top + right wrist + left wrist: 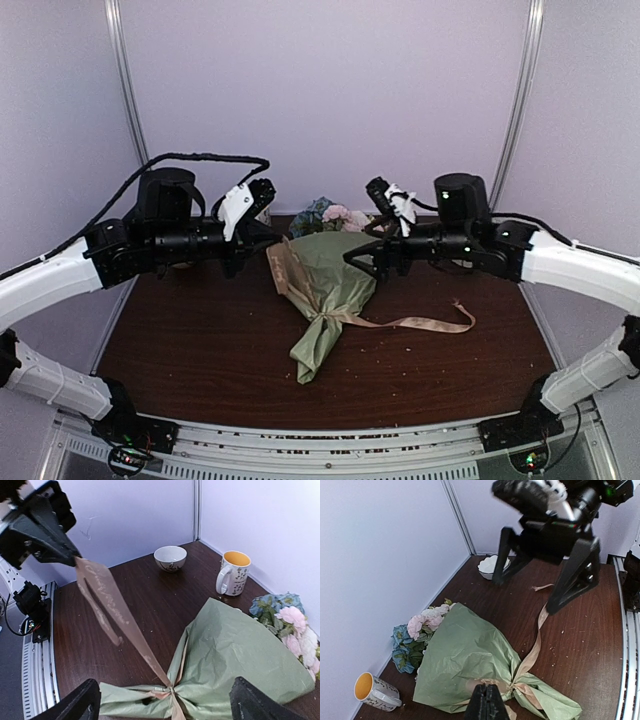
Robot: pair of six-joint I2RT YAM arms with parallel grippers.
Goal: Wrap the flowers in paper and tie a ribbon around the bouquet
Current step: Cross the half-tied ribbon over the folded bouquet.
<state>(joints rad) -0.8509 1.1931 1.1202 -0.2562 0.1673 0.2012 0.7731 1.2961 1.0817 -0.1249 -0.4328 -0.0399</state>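
Note:
The bouquet (pixel 325 280) lies mid-table as a cone of sage-green paper (pixel 465 650), with pink, white and blue flowers (pixel 420 630) at its far end. A beige ribbon (pixel 120 615) is knotted round its neck. One strand rises taut to my left gripper (pixel 67 555), which is shut on it above the bouquet (pixel 488 686). The other strand (pixel 420 322) lies loose on the table to the right. My right gripper (pixel 165 687) hangs open over the knot with nothing between its fingers (pixel 575 575).
By the far wall stand a white bowl (pixel 170 558) and a patterned mug with a yellow inside (pixel 232 572). White walls close off the dark wooden table (pixel 200 340) at the back and sides. Small crumbs dot the table.

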